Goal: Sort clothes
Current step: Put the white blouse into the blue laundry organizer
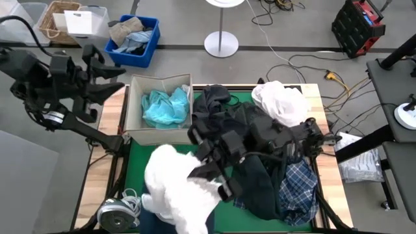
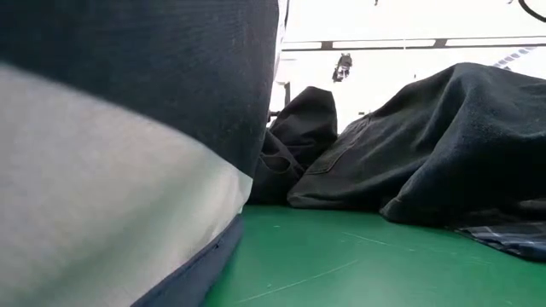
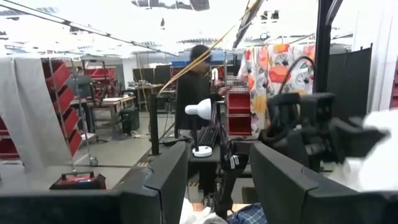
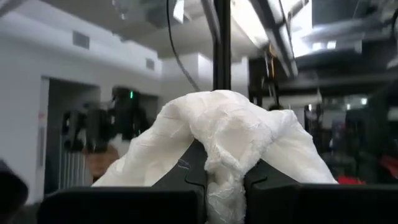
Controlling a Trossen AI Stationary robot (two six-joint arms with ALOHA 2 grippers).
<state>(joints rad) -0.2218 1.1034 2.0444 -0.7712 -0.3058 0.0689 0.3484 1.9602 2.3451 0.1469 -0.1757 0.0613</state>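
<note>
My right pincer (image 1: 218, 170) clamps a white garment (image 1: 172, 185) above the green worktop (image 1: 136, 156), well apart from the box (image 1: 133, 97) where my left pincer (image 1: 104, 71) waits, fingers apart.

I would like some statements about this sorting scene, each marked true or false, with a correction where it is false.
1. The right gripper is shut on a white garment. True.
2. The light teal garment lies in the fabric box at the table's edge. True.
3. The left gripper is holding a dark garment. False: it is open and empty, off the table's left side.
4. The plaid shirt lies inside the blue bin. False: it lies on the green mat, partly under the dark garments.
5. A second white garment lies at the table's far right corner. True.
</note>
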